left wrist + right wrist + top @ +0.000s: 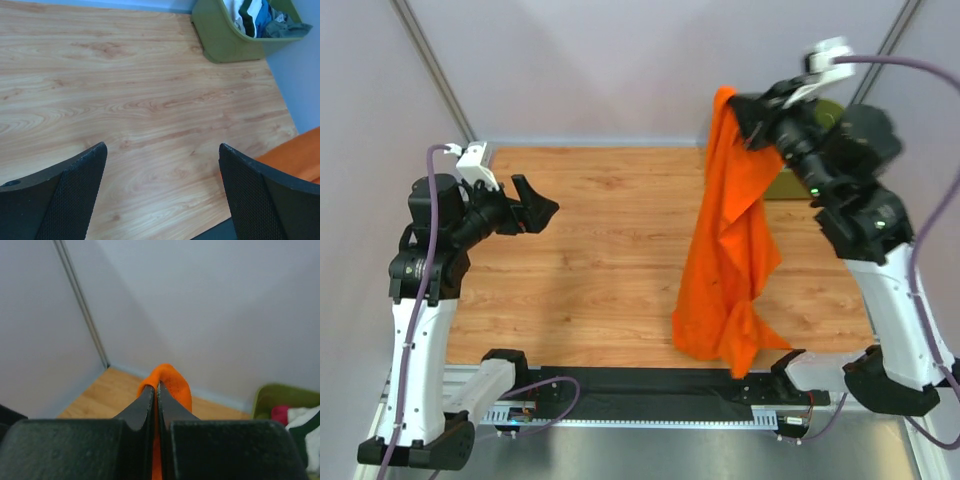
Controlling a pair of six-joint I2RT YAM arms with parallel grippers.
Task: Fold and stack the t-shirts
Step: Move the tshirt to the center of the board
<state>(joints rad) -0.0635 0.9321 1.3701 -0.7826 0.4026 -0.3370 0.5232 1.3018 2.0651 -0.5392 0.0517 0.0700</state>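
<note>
Shirt is hung right of centre, pinched at its top by the right gripper; left gripper is spread, empty. A lower corner should probably be grabbed so it's laid flat.

Table-wise: the t-shirt hangs pinched in the right gripper over the table's right half, its bottom end by the near edge. The left gripper hovers over the left side. The tub, with clothes in it, sits on the far right corner.
</note>
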